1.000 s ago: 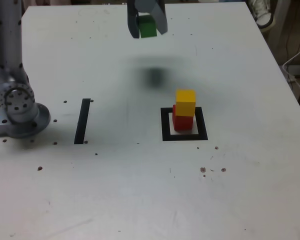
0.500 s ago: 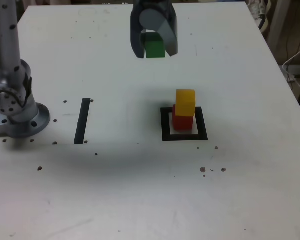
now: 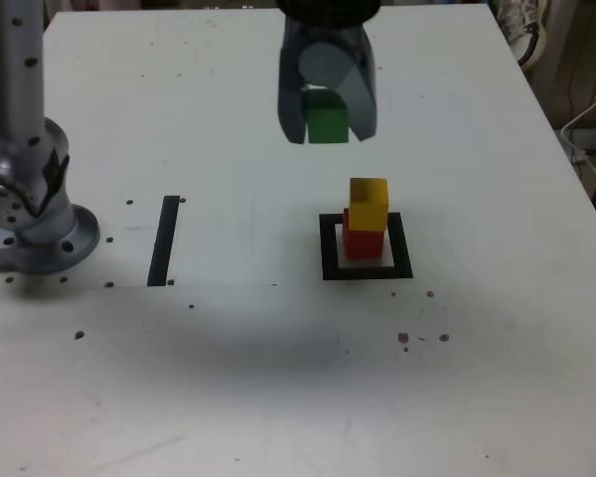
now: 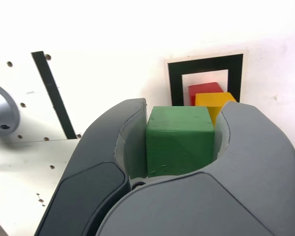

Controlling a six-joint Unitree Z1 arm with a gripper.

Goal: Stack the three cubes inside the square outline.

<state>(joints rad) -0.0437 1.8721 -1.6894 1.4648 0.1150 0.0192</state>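
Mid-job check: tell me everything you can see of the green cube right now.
The green cube is a small, solid, matte block with slightly scuffed faces and squared edges. It is clamped between the fingers of the gripper, one on each side, and held in the air off the table. In the exterior view it hangs above and to the left of the yellow cube, not touching it.

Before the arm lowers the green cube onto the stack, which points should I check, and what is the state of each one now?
1. Small green cube gripped between both fingers: ok.
2. Yellow cube resting on red cube: ok, though slightly offset.
3. Stack inside the thick black square outline: ok.
4. Top of yellow cube free: ok.
5. Gripper directly above the stack: not ok; it is up and toward the exterior view's left.
6. Green cube square with the stack: cannot tell.
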